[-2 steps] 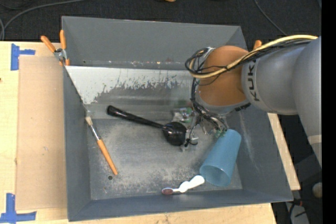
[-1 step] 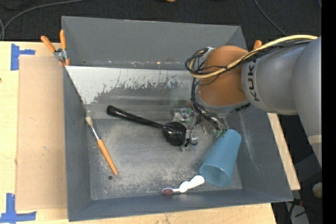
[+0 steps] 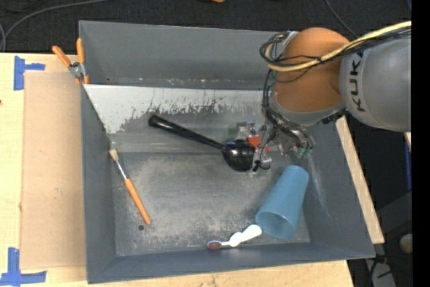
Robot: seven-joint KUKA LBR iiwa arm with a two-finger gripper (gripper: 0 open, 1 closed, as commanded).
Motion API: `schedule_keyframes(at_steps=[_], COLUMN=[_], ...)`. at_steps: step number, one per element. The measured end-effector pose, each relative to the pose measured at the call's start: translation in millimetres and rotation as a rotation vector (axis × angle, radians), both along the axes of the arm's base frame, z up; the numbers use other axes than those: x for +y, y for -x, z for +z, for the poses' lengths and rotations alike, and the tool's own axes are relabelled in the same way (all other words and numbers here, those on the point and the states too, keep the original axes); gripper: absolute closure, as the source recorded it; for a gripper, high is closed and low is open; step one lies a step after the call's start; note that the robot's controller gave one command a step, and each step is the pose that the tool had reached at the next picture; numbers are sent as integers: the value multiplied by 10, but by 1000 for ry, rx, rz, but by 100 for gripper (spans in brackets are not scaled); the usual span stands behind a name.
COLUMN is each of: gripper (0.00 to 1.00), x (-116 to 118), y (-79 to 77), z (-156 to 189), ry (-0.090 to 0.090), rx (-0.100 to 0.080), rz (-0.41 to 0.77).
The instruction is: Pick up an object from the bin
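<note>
Four loose things lie spread over the floor of the grey metal bin (image 3: 201, 57). In the camera view the arm (image 3: 379, 80) comes in from the right, its wrist under a rounded orange cover (image 3: 306, 74) with a yellow cable (image 3: 322, 58) looped across the top.

Below the cover, the gripper (image 3: 261, 151) is down low at the middle right of the bin. It sits at the bowl of a black ladle (image 3: 201, 138), on the bowl's right side. Whether it touches the bowl or is only just beside it cannot be told. Nor can I tell whether the claw is apart or together, as its metal parts crowd against the dark bowl.

The ladle lies flat, its long thin handle running up and left from the bowl toward the pale sloped back wall. Just beside the gripper, to the front right, a light blue plastic cup (image 3: 282, 201) lies on its side with its open mouth facing the front.

Near the cup's mouth, by the front wall, lies a small white spoon-like piece (image 3: 243, 236) with a darker tip at its left end. Well apart, on the left side, a thin brush with an orange handle (image 3: 131, 189) lies slantwise, its bristle end toward the back.
</note>
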State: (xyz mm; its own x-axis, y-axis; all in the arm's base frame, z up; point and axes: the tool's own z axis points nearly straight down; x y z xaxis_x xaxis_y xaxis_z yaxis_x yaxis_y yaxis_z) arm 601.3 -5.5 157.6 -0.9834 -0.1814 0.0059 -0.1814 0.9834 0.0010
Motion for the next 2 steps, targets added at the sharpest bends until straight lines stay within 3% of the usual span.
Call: schedule_keyframes(at_steps=[1, 2], gripper=[100, 100], x=[180, -90], y=[55, -14], z=[324, 163], ry=[-1, 1], rx=[2, -2], rz=[-14, -33])
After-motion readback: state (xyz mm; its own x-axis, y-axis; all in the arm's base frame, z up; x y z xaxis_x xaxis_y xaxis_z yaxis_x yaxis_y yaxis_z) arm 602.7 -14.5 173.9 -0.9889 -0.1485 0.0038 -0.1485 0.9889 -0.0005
